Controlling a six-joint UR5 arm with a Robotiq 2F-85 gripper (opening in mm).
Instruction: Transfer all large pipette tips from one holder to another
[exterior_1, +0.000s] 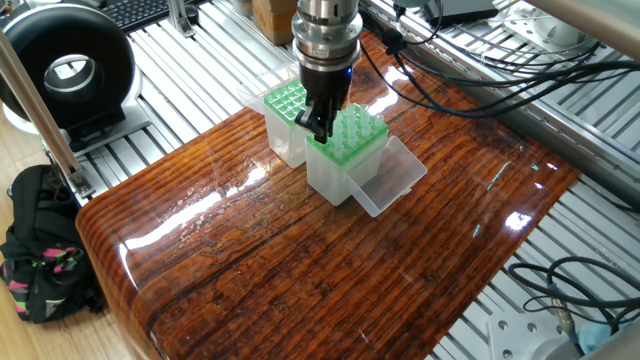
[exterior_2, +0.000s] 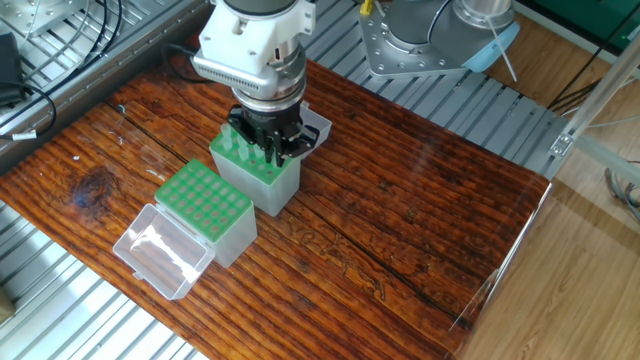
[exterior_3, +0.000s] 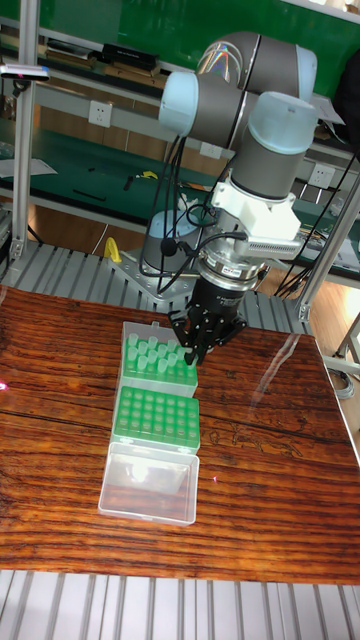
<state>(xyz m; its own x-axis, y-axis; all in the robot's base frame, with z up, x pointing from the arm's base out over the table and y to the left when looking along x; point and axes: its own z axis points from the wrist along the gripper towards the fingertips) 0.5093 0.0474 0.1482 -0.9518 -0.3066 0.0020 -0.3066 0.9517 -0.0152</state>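
Several large pipette tips (exterior_2: 236, 146) stand upright in the green rack of a clear holder (exterior_1: 345, 150), which also shows in the tall fixed view as the holder (exterior_3: 155, 362). A second holder (exterior_2: 207, 207) beside it has a green rack with bare holes and an open lid (exterior_2: 160, 250). My gripper (exterior_1: 320, 130) points straight down over the edge of the filled rack. Its dark fingers (exterior_2: 270, 150) are drawn together around one tip in that row; the tip itself is mostly hidden by them. In the tall fixed view the gripper (exterior_3: 193, 355) is at the rack's right end.
The filled holder's clear lid (exterior_1: 392, 178) lies open on the wooden table (exterior_1: 300, 270). A black round device (exterior_1: 68, 70) and a backpack (exterior_1: 40, 250) sit off the table's left end. Cables (exterior_1: 470, 70) run behind, and the arm's metal base (exterior_2: 420, 40) stands at the far edge.
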